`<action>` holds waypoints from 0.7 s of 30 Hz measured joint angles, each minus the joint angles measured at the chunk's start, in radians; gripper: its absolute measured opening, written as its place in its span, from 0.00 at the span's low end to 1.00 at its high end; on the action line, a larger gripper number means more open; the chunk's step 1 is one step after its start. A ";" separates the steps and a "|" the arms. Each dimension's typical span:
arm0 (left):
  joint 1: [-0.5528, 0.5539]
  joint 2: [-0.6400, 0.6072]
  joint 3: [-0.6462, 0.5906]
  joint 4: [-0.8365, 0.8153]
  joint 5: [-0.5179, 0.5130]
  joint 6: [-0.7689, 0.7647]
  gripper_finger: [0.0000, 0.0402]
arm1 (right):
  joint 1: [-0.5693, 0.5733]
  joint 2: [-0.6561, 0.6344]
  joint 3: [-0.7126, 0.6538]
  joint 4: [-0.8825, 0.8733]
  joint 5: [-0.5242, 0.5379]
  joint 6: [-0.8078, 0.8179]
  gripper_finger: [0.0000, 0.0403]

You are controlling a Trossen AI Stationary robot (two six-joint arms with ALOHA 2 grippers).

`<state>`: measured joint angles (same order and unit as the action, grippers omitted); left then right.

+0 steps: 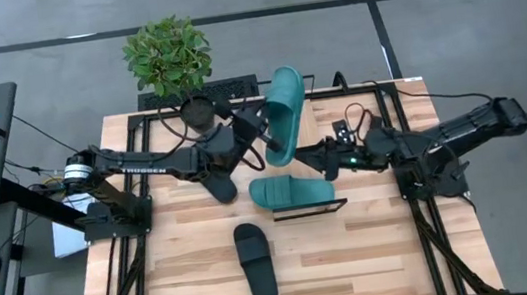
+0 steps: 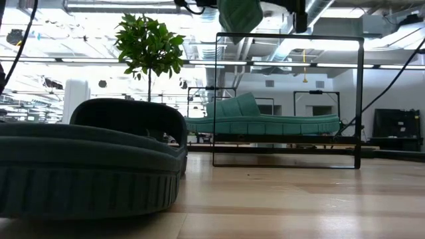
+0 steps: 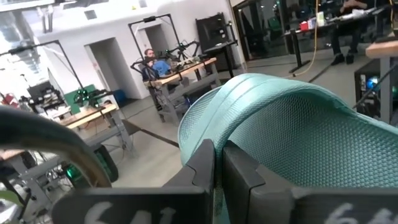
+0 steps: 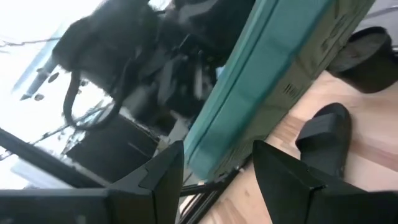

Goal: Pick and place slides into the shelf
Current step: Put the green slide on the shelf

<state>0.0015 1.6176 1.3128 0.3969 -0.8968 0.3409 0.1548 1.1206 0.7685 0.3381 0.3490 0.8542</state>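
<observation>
The left gripper (image 1: 261, 140) is clamped shut on the edge of a teal slide (image 1: 283, 113), which it holds lifted above the back of the desk (image 1: 377, 254), just beside the potted plant (image 1: 170, 58). In the left wrist view the two fingers (image 3: 205, 171) stand pressed together with the slide's ribbed strap (image 3: 280, 124) pinched between them and arching up past their tips.

The right gripper (image 1: 330, 162) stands with its fingers part open and nothing between them. It sits just beside the lower end of the lifted teal slide. The second teal slide (image 1: 291, 190) lies flat on the wood board of the shelf (image 1: 323, 204) near the middle of the desk. In the right wrist view the lifted slide's sole edge (image 4: 261, 81) runs across beyond the gap between the fingers (image 4: 165, 171), apart from both.

One black slide (image 1: 254, 261) lies on the desk in front of the shelf, well apart from both grippers. Another black slide (image 1: 218, 185) lies under the left arm, beside the shelf.

White lettering on the left arm reads "TROSSEN" (image 1: 145, 167). Raised markings on the teal sole in the right wrist view are too blurred to read.
</observation>
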 joint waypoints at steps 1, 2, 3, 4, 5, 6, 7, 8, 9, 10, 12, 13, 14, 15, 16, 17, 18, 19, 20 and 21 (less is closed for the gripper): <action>-0.002 0.000 0.000 -0.001 0.000 0.010 0.00 | -0.006 0.005 0.003 0.001 0.000 0.009 0.46; -0.004 0.000 0.000 -0.003 0.000 0.016 0.00 | -0.012 0.012 0.006 0.004 0.000 0.014 0.46; -0.007 0.000 0.000 -0.007 0.000 0.017 0.00 | -0.018 0.018 0.008 0.006 0.000 0.021 0.46; -0.008 0.000 0.000 -0.012 0.000 0.017 0.00 | -0.023 0.023 0.008 0.004 -0.001 0.030 0.46; -0.009 0.000 0.000 -0.018 0.000 0.017 0.00 | -0.028 0.028 0.008 0.005 -0.001 0.036 0.46; -0.010 0.000 0.000 -0.024 -0.001 0.017 0.00 | -0.032 0.030 0.008 0.005 0.000 0.039 0.46; -0.010 0.000 0.000 -0.028 -0.001 0.017 0.00 | -0.033 0.031 0.008 0.006 0.000 0.044 0.46; -0.010 0.000 0.000 -0.032 0.002 0.017 0.00 | -0.034 0.031 0.008 0.007 0.000 0.048 0.46; -0.010 0.000 0.000 -0.035 0.005 0.016 0.00 | -0.034 0.031 0.008 0.008 0.001 0.048 0.46; -0.010 -0.001 0.000 -0.039 0.010 0.016 0.00 | -0.034 0.031 0.008 0.007 0.006 0.050 0.46; -0.010 -0.001 0.000 -0.045 0.016 0.012 0.00 | -0.035 0.031 0.008 0.007 0.017 0.055 0.46; -0.011 -0.001 0.000 -0.045 0.018 0.012 0.00 | -0.038 0.031 0.008 0.008 0.016 0.056 0.46; -0.012 -0.001 0.000 -0.045 0.018 0.012 0.00 | -0.040 0.031 0.008 0.009 0.016 0.059 0.46; -0.012 -0.001 0.000 -0.045 0.018 0.012 0.00 | -0.041 0.031 0.008 0.010 0.016 0.062 0.46; -0.012 -0.001 0.000 -0.046 0.018 0.011 0.00 | -0.044 0.031 0.008 0.012 0.016 0.063 0.46; -0.012 -0.001 0.000 -0.047 0.018 0.011 0.00 | -0.046 0.031 0.007 0.014 0.016 0.065 0.46; -0.012 -0.001 0.000 -0.047 0.017 0.012 0.00 | -0.048 0.030 0.007 0.015 0.016 0.065 0.46; -0.012 -0.001 0.000 -0.047 0.017 0.013 0.00 | -0.052 0.030 0.007 0.020 0.016 0.065 0.46; -0.012 -0.001 0.000 -0.047 0.017 0.013 0.00 | -0.054 0.030 0.007 0.025 0.016 0.066 0.46; -0.012 -0.001 0.000 -0.047 0.017 0.012 0.00 | -0.059 0.031 0.007 0.034 0.016 0.066 0.46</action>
<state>-0.0101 1.6165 1.3128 0.3496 -0.8802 0.3531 0.0958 1.1511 0.7750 0.3717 0.3651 0.9199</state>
